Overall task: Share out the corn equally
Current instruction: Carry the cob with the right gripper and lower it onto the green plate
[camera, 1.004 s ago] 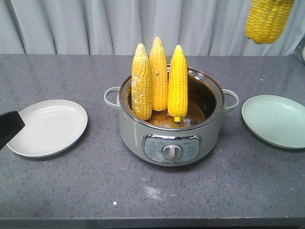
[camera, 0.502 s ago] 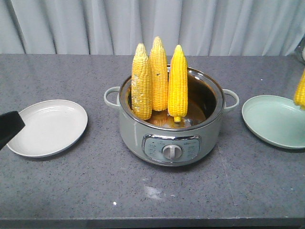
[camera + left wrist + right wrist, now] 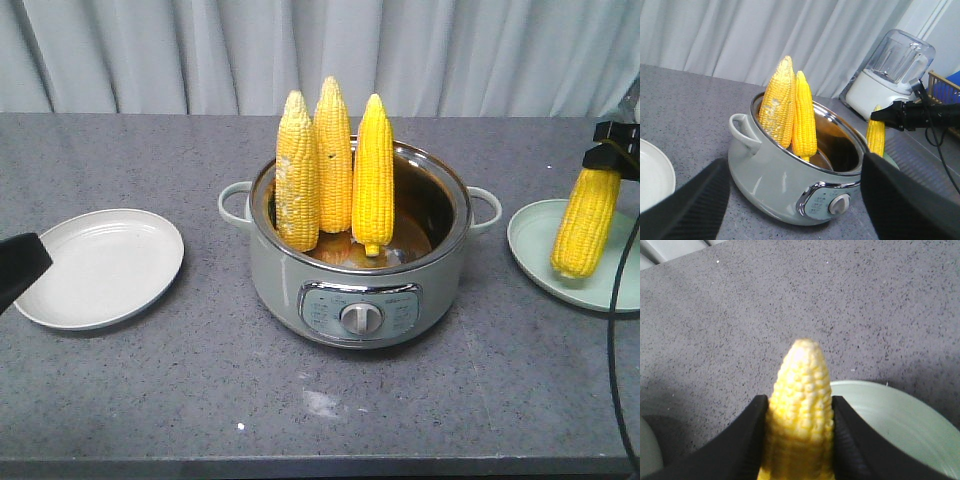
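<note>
Right arm bringing one tapered yellow corn cob (image 3: 586,222) down over the pale green round plate (image 3: 535,250)

Nearest us, the left jaws (image 3: 793,162) are sitting spread wide and empty beside the white round plate (image 3: 100,265). In the middle of the grey bench (image 3: 150,400), three more yellow cobs (image 3: 333,165) are standing tip-up in the grey-green electric pot (image 3: 290,290). Farther right, the right jaws (image 3: 799,402) are clenching the cob, which is hanging nearly upright, tip up, right above that plate. Half a second ago it was just peeking in at the frame edge; now it's lower and further in.
</note>
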`<state>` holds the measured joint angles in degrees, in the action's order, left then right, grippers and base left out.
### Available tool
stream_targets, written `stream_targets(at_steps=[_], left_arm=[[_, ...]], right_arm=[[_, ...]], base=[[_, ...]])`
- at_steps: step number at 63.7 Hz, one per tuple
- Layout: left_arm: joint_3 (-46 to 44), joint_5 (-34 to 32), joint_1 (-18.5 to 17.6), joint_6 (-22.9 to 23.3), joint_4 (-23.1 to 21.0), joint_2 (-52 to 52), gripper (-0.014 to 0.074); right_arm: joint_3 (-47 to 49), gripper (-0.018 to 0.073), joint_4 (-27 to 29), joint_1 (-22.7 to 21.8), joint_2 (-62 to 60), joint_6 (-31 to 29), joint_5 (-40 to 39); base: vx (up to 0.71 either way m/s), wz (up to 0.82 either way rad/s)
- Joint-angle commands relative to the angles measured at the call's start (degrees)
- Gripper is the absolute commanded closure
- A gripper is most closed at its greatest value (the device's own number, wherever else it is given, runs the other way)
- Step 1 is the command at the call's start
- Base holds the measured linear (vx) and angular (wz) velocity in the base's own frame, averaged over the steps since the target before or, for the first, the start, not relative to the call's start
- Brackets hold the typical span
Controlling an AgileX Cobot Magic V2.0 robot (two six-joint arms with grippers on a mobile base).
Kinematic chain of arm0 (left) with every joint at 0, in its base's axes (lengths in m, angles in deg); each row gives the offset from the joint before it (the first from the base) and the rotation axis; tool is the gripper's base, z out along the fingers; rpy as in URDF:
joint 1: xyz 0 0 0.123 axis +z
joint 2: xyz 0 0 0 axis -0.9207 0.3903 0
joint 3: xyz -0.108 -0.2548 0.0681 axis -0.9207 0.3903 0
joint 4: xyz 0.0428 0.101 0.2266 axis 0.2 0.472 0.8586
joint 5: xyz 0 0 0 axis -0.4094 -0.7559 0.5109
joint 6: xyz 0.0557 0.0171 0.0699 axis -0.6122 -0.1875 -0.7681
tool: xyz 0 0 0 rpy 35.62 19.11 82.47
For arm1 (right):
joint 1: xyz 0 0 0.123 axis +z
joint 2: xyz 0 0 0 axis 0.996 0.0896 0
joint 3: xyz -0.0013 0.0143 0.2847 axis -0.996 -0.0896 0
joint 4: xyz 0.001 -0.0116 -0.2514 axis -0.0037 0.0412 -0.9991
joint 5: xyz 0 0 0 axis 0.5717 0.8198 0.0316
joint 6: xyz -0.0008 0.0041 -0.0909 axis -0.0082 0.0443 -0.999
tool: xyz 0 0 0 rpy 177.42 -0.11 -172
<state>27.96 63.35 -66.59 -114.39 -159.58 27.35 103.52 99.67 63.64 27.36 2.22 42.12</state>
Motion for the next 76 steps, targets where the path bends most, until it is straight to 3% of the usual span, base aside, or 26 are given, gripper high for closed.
stream_targets(at_steps=[1, 17, 33, 49, 61, 76], left_arm=[[-1.97, -1.01, -0.19, -0.34, -2.88, 0.43, 0.0063], [-1.97, -1.01, -0.19, -0.34, -2.83, 0.43, 0.0063], [-1.97, -1.01, -0.19, -0.34, -2.83, 0.43, 0.0063], [-1.97, -1.01, -0.19, -0.34, -2.83, 0.43, 0.0063], [-1.97, -0.80, -0.19, -0.20, -2.94, 0.43, 0.0063], [-7.17, -1.65, -0.19, -0.62, -3.19, 4.00, 0.0063]], right_arm=[[3.94, 0.0543, 1.84, -0.35, -1.58, 0.23, 0.87], [6.06, 0.0426, -1.35, -0.35, 0.03, 2.03, 3.56], [6.06, 0.0227, -7.30, -0.35, 0.03, 6.02, 4.07], [6.06, 0.0055, -8.43, -0.35, 0.03, 6.96, 5.24], [6.06, 0.0032, -8.26, -0.35, -1.11, 9.61, 6.52], [6.06, 0.0032, -6.88, -0.35, -10.36, 7.46, 12.61]], base=[[0.00, 0.00], [0.00, 0.00], [0.00, 0.00], [0.00, 0.00], [0.00, 0.00], [0.00, 0.00]])
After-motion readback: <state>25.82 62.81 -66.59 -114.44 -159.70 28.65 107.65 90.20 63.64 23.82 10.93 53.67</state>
